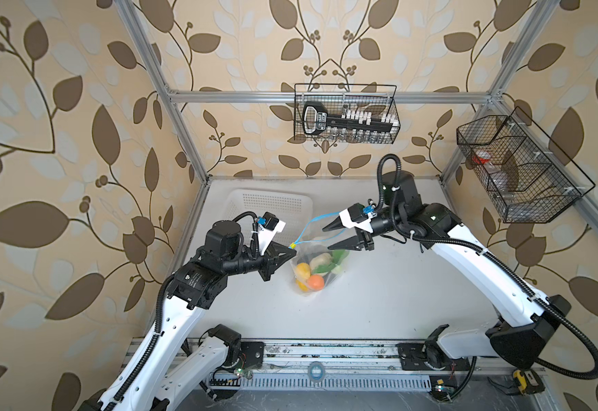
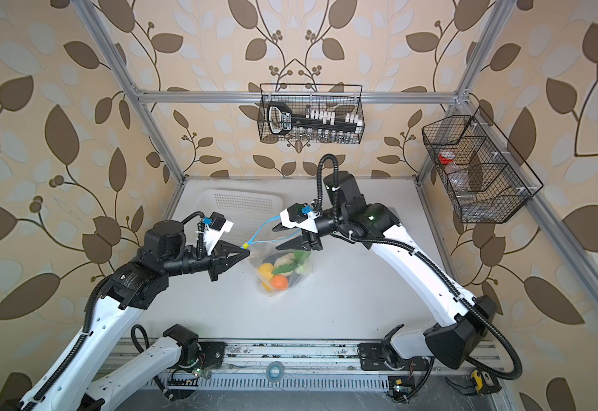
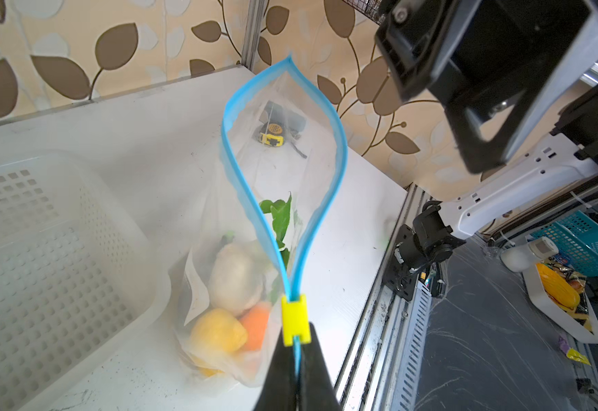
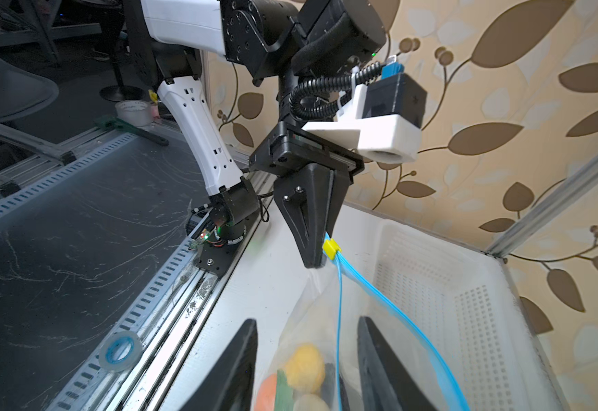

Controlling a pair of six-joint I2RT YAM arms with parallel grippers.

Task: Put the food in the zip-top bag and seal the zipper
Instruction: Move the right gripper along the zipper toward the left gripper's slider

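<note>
Food (image 3: 235, 281) hazy inside zip-top bag (image 3: 212, 220)

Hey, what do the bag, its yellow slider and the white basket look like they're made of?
The bag looks like thin clear plastic film, glossy and crinkled; the food shows through it. The slider seems hard opaque yellow plastic, blocky and smooth. The basket looks like rigid white plastic, slightly translucent, with a moulded grid of holes.

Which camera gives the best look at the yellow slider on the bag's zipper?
The left wrist view: the yellow slider sits close and sharp, just ahead of the shut left gripper. The right wrist view shows it smaller; both top views show only a speck.
</note>
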